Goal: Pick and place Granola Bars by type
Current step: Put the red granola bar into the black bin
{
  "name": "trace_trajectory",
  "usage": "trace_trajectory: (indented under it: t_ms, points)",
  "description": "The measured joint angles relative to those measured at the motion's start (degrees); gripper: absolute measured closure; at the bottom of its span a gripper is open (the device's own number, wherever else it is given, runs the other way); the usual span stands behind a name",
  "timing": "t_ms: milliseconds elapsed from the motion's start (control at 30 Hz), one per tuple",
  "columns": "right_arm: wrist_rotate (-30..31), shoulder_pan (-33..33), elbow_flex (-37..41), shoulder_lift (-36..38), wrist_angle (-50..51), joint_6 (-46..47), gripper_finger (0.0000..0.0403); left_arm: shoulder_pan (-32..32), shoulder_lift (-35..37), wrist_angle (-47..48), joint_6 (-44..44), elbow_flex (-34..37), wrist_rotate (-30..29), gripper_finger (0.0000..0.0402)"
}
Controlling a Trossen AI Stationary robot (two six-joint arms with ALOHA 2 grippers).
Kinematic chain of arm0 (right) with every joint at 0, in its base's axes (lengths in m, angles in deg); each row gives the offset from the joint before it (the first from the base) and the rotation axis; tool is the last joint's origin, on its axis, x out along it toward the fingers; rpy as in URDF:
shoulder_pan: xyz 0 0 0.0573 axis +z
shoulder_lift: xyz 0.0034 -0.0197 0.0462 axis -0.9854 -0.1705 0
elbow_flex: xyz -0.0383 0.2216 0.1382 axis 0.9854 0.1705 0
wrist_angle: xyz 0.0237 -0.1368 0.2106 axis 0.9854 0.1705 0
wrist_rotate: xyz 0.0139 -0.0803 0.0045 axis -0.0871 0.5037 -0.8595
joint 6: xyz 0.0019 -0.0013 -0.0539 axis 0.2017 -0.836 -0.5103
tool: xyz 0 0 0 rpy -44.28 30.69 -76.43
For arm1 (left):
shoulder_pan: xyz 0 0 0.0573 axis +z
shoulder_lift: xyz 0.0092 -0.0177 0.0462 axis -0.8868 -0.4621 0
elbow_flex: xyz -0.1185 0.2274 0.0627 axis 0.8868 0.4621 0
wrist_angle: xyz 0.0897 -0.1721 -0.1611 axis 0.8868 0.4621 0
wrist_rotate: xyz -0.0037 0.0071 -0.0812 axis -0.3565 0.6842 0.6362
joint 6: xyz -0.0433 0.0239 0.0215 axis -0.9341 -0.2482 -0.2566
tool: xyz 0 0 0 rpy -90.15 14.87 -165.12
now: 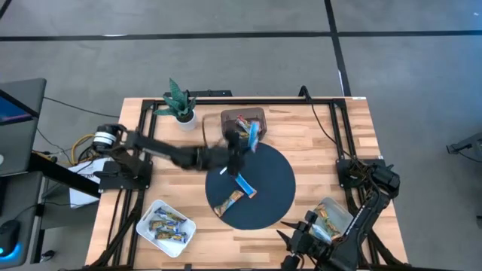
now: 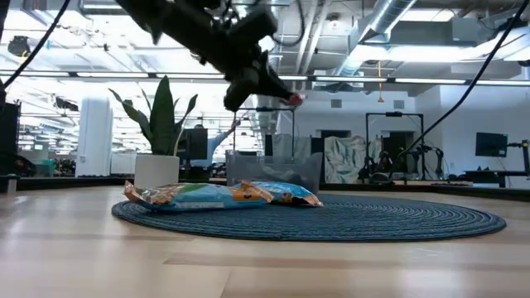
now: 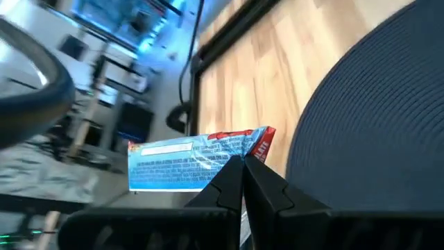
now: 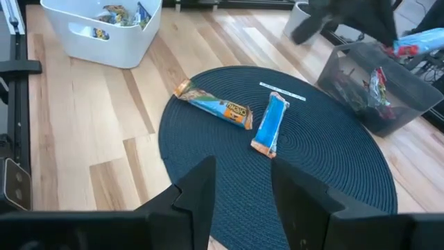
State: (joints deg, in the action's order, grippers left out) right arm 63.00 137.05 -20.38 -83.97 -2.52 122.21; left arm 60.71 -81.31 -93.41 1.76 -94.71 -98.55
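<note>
My left gripper (image 1: pixel 242 143) is shut on a blue-and-red granola bar (image 3: pixel 191 164) in the air, over the near rim of the dark bin (image 1: pixel 241 120). That bin holds red-dark bars (image 4: pixel 374 87). Two more bars lie flat on the round blue mat (image 1: pixel 279 177): a blue one (image 4: pixel 269 123) and an orange-blue one (image 4: pixel 215 105). A thin white stick (image 4: pixel 282 92) lies on the mat beside them. My right gripper (image 4: pixel 243 194) waits open at the table's near right, above the mat's edge. My left gripper pinches the blue-and-red bar between its two shut fingertips (image 3: pixel 243 177), close to the bar's red crimped end (image 3: pixel 258 144). The fingers reach in from the table's left. The bar is lifted clear, and its red end (image 2: pixel 294 99) pokes out past the fingers.
A white bin (image 1: pixel 166 226) with orange-yellow bars stands at the near left. A clear bin (image 1: pixel 333 217) with bars stands at the near right, beside my right arm. A potted plant (image 1: pixel 181 105) stands at the far left next to the dark bin. Black rails frame the table.
</note>
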Motion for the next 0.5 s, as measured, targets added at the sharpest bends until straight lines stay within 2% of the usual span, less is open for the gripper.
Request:
trace_trajectory:
  t_ms: [100, 267, 400, 500]
  points:
    - [0.0, 0.0, 0.0, 0.0, 0.0, -0.1, 0.0269, 7.1, 0.4, 8.3, 0.3, -2.3, 7.0, 0.0401]
    - [0.0, 0.0, 0.0, 0.0, 0.2, -0.8, 0.0269, 15.7, 0.1, 21.2, -0.3, -6.5, 15.1, 0.0401]
    - [0.1, -0.4, 0.0, 0.0, 0.0, -1.5, 0.0269, 18.7, 0.1, 27.7, 0.0, -8.5, 20.3, 0.0401]
    - [0.2, -0.6, 0.0, 0.0, 0.0, -1.6, 0.0269, 19.7, 0.1, 30.9, 1.2, -8.8, 21.4, 0.0401]
